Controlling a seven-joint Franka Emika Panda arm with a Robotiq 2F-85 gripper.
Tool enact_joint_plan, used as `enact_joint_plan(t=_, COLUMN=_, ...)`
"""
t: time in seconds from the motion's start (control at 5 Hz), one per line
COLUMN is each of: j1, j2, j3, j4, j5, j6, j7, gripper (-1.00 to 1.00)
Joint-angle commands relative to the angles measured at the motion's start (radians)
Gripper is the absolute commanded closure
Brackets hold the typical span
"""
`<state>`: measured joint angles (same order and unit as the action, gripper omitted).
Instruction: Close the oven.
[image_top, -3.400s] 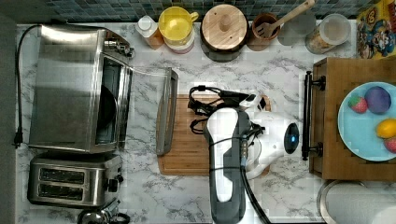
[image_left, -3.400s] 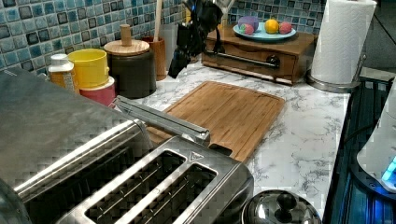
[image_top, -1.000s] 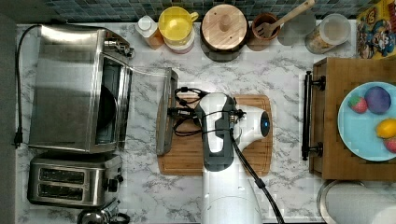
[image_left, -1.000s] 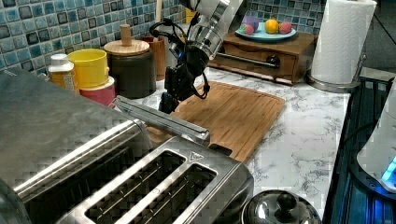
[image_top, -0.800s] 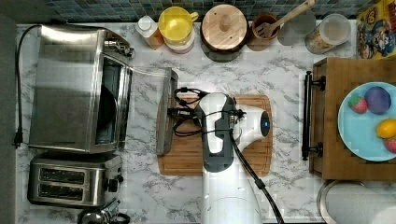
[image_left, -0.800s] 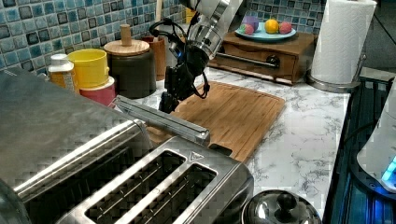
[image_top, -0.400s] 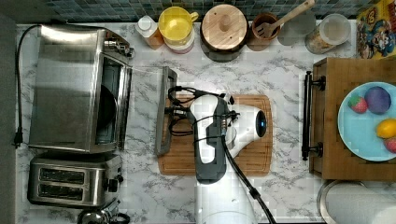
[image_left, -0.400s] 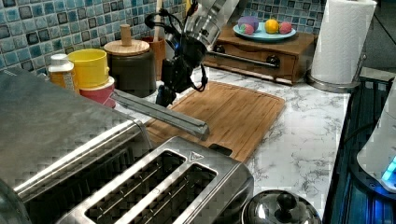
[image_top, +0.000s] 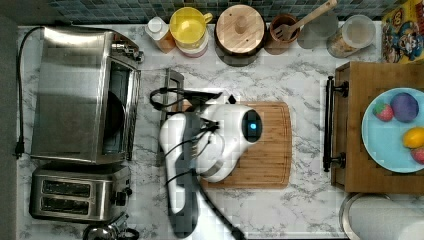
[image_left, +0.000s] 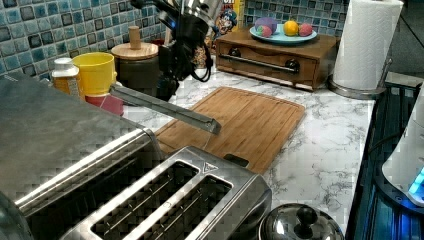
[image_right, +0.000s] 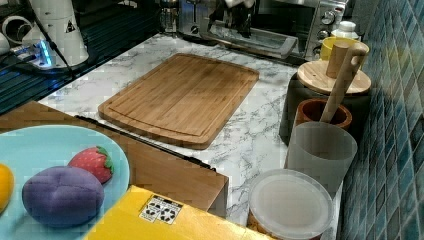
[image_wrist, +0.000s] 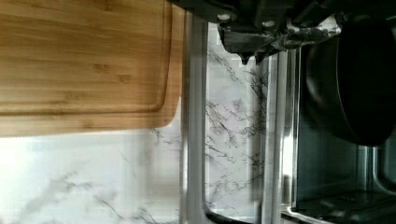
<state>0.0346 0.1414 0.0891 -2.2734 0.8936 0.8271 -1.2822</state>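
Observation:
The steel oven (image_top: 70, 95) stands at the top view's left, its mouth open toward the cutting board. Its glass door (image_wrist: 233, 130) hangs half raised, and the bar handle (image_left: 170, 107) is lifted off the counter, slanting across the left view. My gripper (image_left: 167, 82) is dark and sits right against the far part of that handle, on the cutting-board side. In the top view my white arm (image_top: 220, 140) covers the gripper; the handle's end (image_top: 172, 80) pokes out beside it. The wrist view looks past the handle (image_wrist: 194, 140) into the dark oven cavity (image_wrist: 345, 93).
A two-slot toaster (image_top: 75, 192) stands beside the oven. The wooden cutting board (image_top: 272, 150) lies under my arm. Jars, a yellow cup (image_top: 188, 25) and a wooden-lidded canister (image_top: 240, 27) line the tiled wall. A wooden box (image_top: 350, 150) carries a fruit plate.
My arm has swung from over the cutting board to the oven door. The door handle has risen off the counter and moved toward the oven, with the gripper against it.

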Motion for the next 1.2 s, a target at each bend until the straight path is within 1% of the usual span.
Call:
enact_joint_plan(t=0.2, j1=0.142, j2=-0.050, j3=0.254, j4=0.254, j5=-0.510, j6=0.073, j7=0.624, gripper=1.00)
enact_joint_plan(t=0.4, j1=0.153, j2=-0.012, j3=0.257, j4=0.376, j5=-0.765, j6=-0.072, j7=0.876, gripper=1.00)
enact_joint_plan(t=0.6, j1=0.151, j2=0.044, j3=0.285, j4=0.475, j5=-1.017, j6=-0.185, j7=1.196, gripper=1.00)
enact_joint_plan(t=0.8, j1=0.185, j2=0.072, j3=0.260, j4=0.572, j5=-1.118, j6=-0.294, j7=1.361, gripper=1.00)
enact_joint_plan(t=1.0, j1=0.215, j2=0.120, j3=0.231, j4=0.704, j5=-1.157, j6=-0.444, j7=1.535, gripper=1.00)
enact_joint_plan(t=1.2, j1=0.185, j2=0.094, j3=0.216, j4=0.692, j5=-1.116, j6=-0.405, j7=1.474, gripper=1.00)
